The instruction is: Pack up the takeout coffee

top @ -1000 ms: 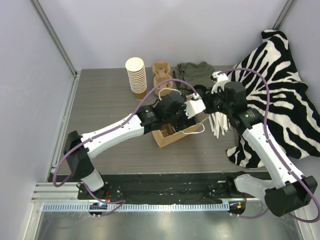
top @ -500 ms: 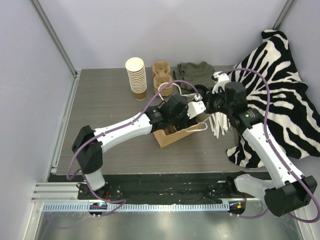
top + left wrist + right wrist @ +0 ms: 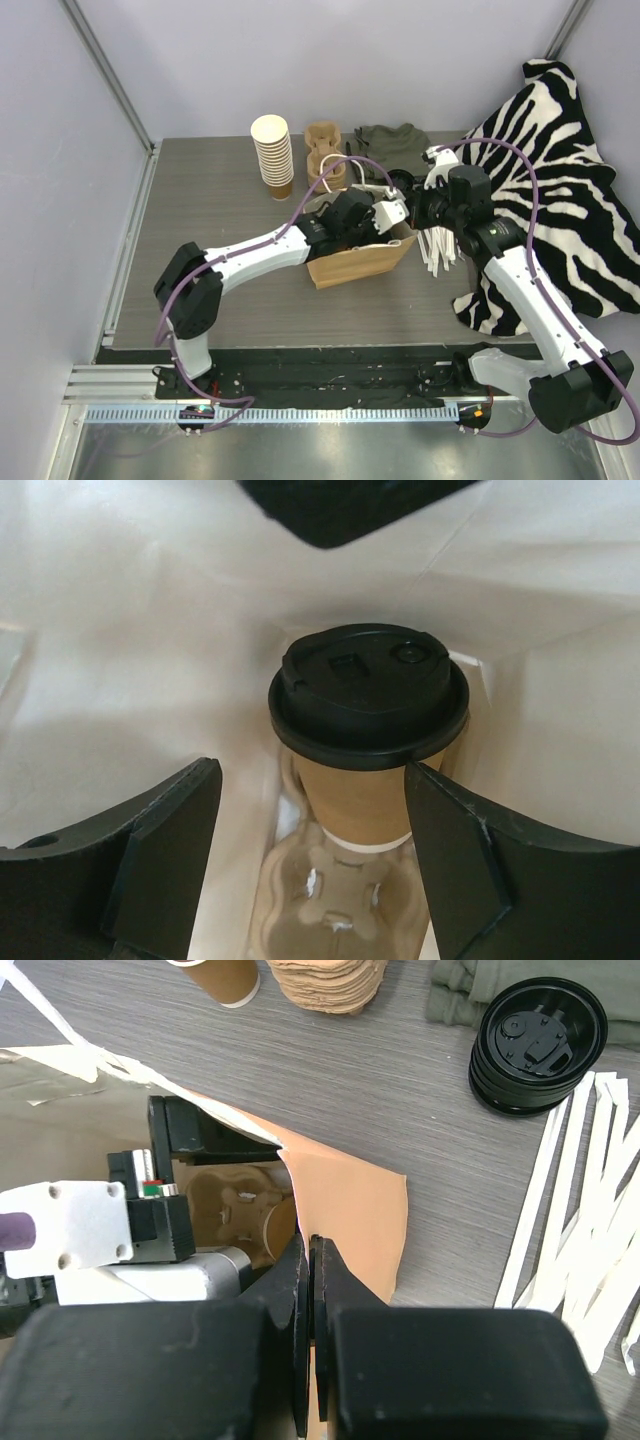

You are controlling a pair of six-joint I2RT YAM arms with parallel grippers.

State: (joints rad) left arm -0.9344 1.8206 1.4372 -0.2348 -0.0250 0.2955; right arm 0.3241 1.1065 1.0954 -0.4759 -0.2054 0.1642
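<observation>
Takeout coffee [image 3: 368, 720] is resting upright on top of carrier [image 3: 330, 905] inside paper bag [image 3: 360, 266], flanked by left gripper [image 3: 310, 815], fingers spread. Bag edge is pinched by right gripper [image 3: 310, 1260]. Cup could be snagged and tipped on withdrawal.

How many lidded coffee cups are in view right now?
1. The takeout coffee stands inside the paper bag, over a pulp carrier, between the open fingers of the left tool. More could be hidden elsewhere in the bag.
</observation>
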